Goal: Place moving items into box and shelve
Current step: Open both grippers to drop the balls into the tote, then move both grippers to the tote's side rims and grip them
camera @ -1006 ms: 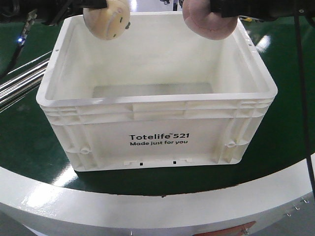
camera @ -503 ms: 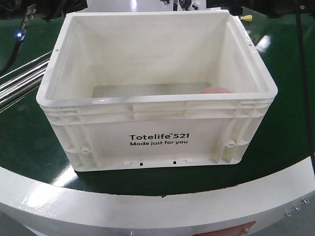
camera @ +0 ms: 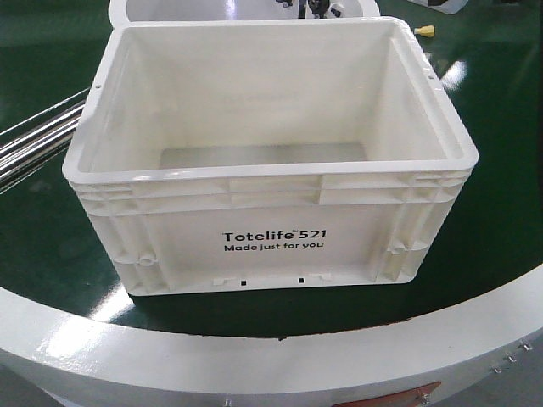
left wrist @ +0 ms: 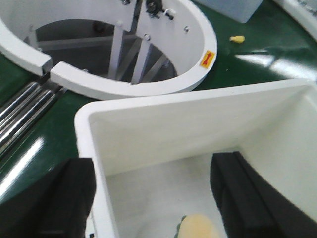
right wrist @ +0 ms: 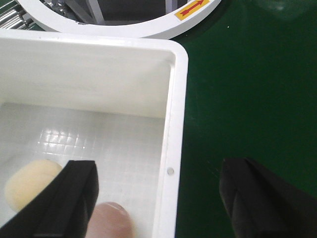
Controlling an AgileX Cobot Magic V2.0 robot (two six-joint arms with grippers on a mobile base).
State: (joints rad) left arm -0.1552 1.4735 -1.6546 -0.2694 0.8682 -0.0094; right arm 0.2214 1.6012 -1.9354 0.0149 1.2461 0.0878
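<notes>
The left claw (left wrist: pixel 153 198) hangs open and empty, straddling a wall of the box (camera: pixel 271 229), the cream ball (left wrist: pixel 197 227) inside below it. The right claw (right wrist: pixel 158 198) is open too, the pinkish ball (right wrist: pixel 113 218) in the box beneath it.

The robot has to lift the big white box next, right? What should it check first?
1. Cream ball inside the box: ok.
2. Pinkish ball inside the box: ok.
3. Left end effector open and empty, one finger on each side of a box wall: ok.
4. Right end effector open and empty, straddling the opposite wall: ok.
5. Box standing upright on the green table: ok.
6. Fingers low enough to grip the walls: cannot tell.
</notes>
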